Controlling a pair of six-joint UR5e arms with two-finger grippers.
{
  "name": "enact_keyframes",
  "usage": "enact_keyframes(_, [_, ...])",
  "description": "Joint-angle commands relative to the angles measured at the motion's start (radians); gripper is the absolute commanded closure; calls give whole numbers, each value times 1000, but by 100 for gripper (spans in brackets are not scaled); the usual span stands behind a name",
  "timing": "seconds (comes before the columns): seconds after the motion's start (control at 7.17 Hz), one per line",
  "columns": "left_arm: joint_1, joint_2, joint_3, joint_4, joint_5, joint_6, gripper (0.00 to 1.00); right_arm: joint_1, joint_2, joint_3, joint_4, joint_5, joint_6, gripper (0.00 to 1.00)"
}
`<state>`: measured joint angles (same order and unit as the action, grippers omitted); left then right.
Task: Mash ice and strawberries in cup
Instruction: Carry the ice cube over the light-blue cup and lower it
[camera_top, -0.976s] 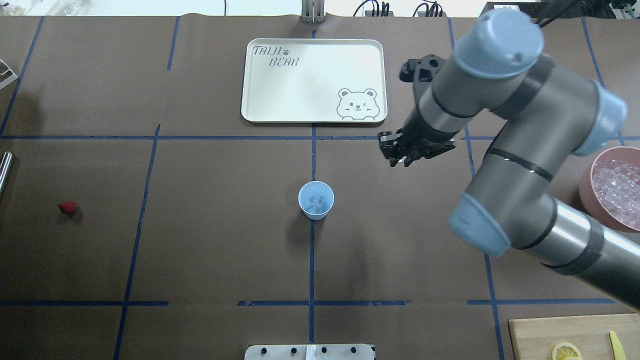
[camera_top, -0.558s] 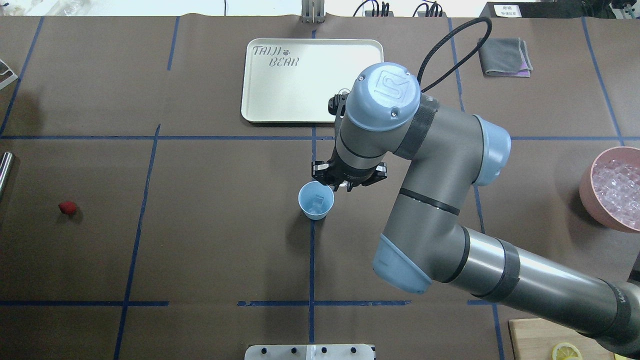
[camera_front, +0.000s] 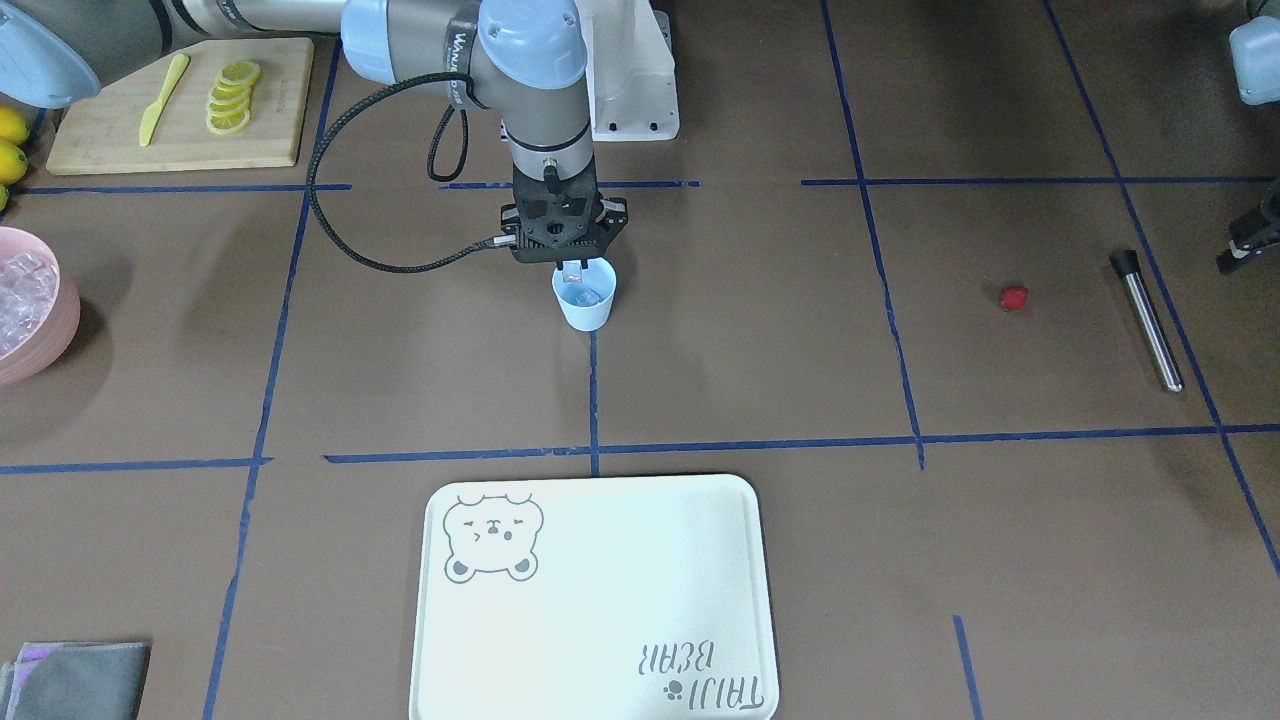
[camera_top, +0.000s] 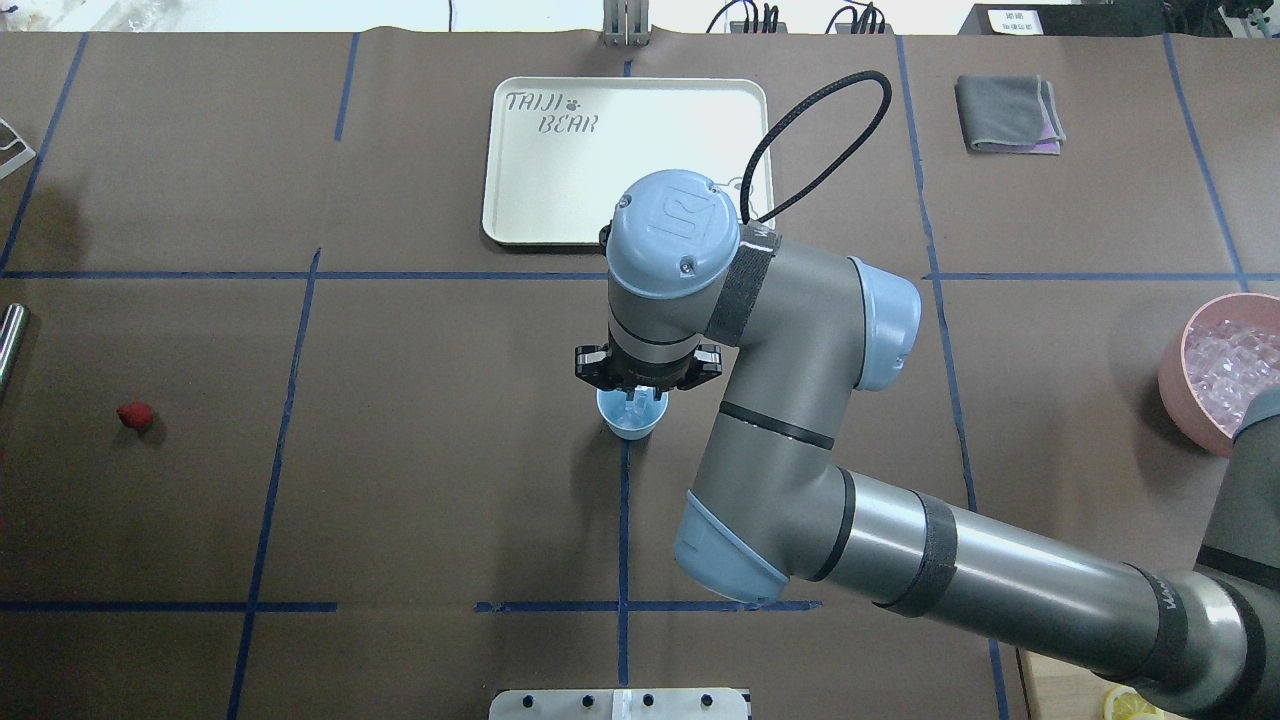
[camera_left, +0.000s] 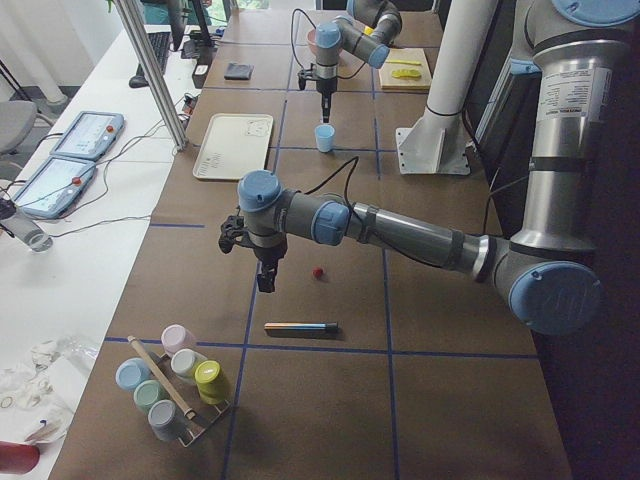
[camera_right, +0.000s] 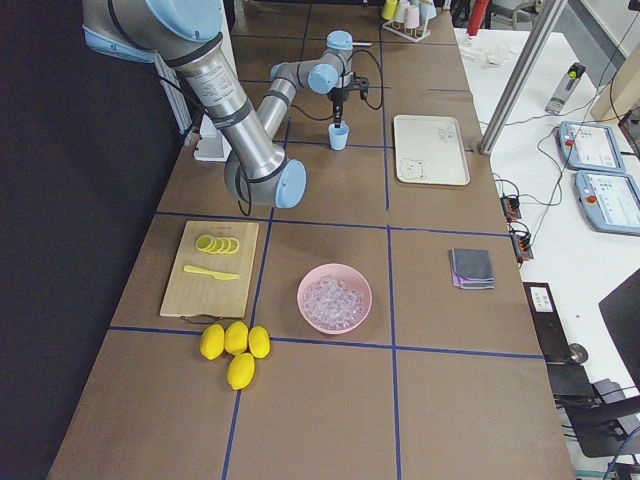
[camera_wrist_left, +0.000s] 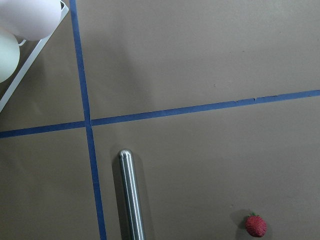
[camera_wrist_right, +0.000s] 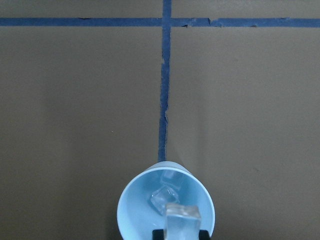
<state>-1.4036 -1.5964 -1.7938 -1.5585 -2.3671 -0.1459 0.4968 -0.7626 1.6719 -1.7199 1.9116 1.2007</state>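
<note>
Front view: right hand (camera_front: 570, 270) pinches an ice cube (camera_front: 572, 271) over the cup (camera_front: 585, 308); strawberry (camera_front: 1014, 298) lies well apart on the worktop (camera_front: 800, 350). Left view: left hand (camera_left: 265, 280) hangs near the strawberry; spread or not, I cannot tell. Right wrist: more ice (camera_wrist_right: 162, 197) inside the cup.

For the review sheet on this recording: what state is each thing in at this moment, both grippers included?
right gripper: shut on an ice cube, at the cup's mouth.
cup: upright, with ice inside.
strawberry: lying loose, not in the cup.
metal rod: lying flat, not gripped.
left gripper: raised near the rod; open or shut unclear.
pink bowl: holds ice cubes.
</note>
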Motion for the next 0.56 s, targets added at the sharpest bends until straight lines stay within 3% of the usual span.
enact_keyframes(0.0, [0, -1, 1, 0, 0, 0, 0, -3, 5, -9, 0, 0, -1, 99])
enact_keyframes(0.14, [0, -2, 1, 0, 0, 0, 0, -3, 11, -8, 2, 0, -1, 95])
enact_keyframes(0.28, [0, -4, 1, 0, 0, 0, 0, -4, 14, -12, 2, 0, -1, 81])
enact_keyframes(0.42, [0, -4, 1, 0, 0, 0, 0, -4, 16, -12, 2, 0, -1, 55])
